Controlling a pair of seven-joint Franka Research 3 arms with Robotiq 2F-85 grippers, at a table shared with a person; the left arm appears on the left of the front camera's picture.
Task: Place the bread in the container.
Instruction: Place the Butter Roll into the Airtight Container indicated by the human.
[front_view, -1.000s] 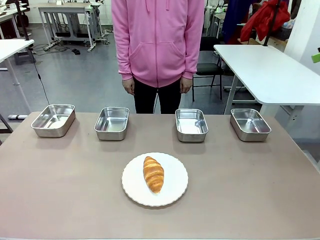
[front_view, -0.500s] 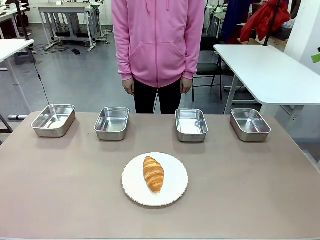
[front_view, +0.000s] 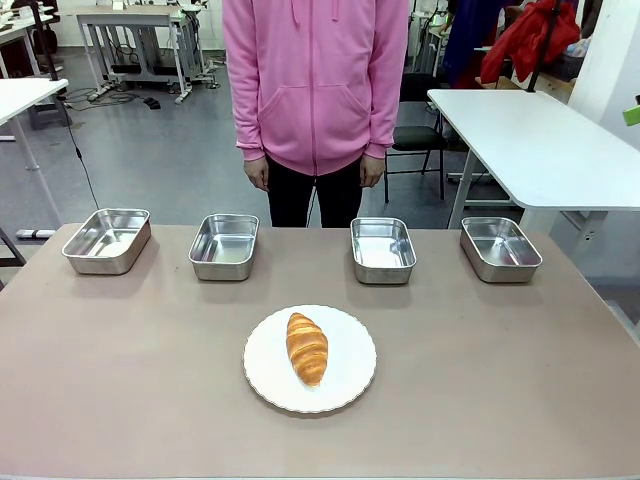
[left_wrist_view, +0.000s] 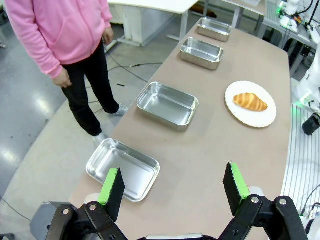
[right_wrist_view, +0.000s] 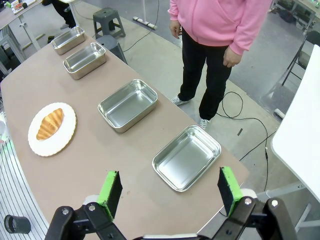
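The golden-brown bread (front_view: 307, 348) lies lengthwise on a round white plate (front_view: 350, 385) at the table's middle front, also visible as bread (left_wrist_view: 249, 101) and bread (right_wrist_view: 50, 124). Four steel containers line the far side: container (front_view: 107, 240), container (front_view: 224, 246), container (front_view: 383, 250), container (front_view: 500, 249). My left gripper (left_wrist_view: 173, 189) hangs open high up, off to the left of the leftmost container (left_wrist_view: 123, 168). High up, off to the right of the rightmost container (right_wrist_view: 186, 157), my right gripper (right_wrist_view: 170, 193) is open too. Both hold nothing.
A person in a pink hoodie (front_view: 316, 80) stands at the far edge, hands hanging down. A white table (front_view: 540, 140) stands off to the right beyond the table. The brown tabletop (front_view: 130, 350) has free room on both sides of the plate.
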